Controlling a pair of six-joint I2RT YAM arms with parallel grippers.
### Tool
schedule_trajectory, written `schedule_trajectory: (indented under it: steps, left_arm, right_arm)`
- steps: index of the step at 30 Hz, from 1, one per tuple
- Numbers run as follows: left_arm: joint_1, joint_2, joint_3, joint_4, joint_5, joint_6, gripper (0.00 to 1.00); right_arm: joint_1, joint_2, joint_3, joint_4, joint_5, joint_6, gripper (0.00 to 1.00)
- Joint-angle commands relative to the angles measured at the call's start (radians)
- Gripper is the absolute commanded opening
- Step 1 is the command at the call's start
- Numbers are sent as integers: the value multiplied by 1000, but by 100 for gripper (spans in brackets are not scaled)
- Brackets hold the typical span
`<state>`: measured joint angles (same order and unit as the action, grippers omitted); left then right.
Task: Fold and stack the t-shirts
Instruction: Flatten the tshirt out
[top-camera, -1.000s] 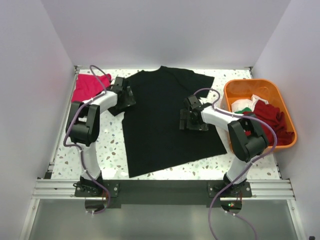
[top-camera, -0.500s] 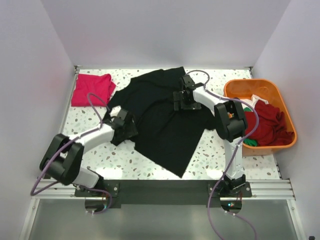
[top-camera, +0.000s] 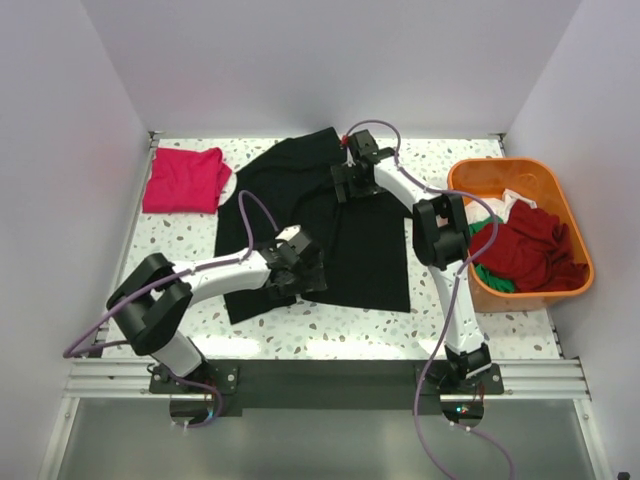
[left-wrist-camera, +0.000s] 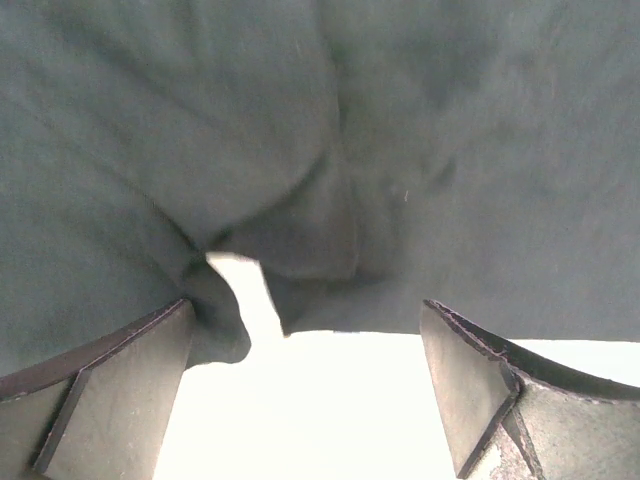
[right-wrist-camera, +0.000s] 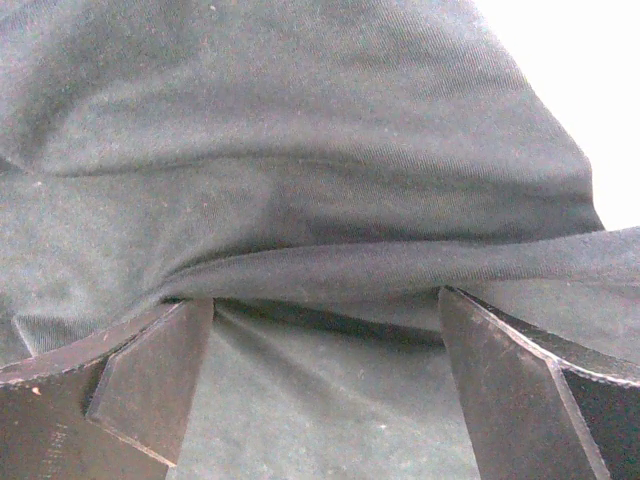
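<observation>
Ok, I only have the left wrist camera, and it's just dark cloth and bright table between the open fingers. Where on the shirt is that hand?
Observer: The top view shows the left hand over the near left part of the black t-shirt, which lies crumpled, not flat.
Operator: And the right hand?
Observer: The right hand is at the shirt's far edge. Its wrist view shows a ridge of cloth running between its open fingers.
Operator: Any shirt already done?
Observer: A pink-red t-shirt lies folded at the far left corner.
</observation>
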<state>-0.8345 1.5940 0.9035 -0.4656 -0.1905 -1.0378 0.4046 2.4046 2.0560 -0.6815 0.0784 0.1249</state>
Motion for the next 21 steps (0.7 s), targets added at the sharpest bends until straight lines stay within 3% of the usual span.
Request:
schedule_trajectory:
  steps: [1, 4, 9, 12, 16, 21]
  left_arm:
    - [-15, -58, 57, -128, 23, -16, 100]
    - [-15, -146, 121, -210, -46, 15, 100]
    - [-6, -262, 193, -278, -191, 51, 100]
    - [84, -278, 192, -257, -166, 129, 100]
    - [266, -244, 199, -113, -127, 241, 100]
    - [383, -62, 305, -41, -118, 331, 100]
  right_arm:
    - [2, -57, 67, -47, -13, -59, 99]
    - [2, -159, 23, -61, 7, -36, 99]
    - [2, -456, -259, -3, 3, 82, 99]
    - [23, -580, -445, 59, -47, 150, 99]
    - [66, -610, -553, 102, -16, 225, 99]
    - [27, -512, -441, 20, 90, 331, 99]
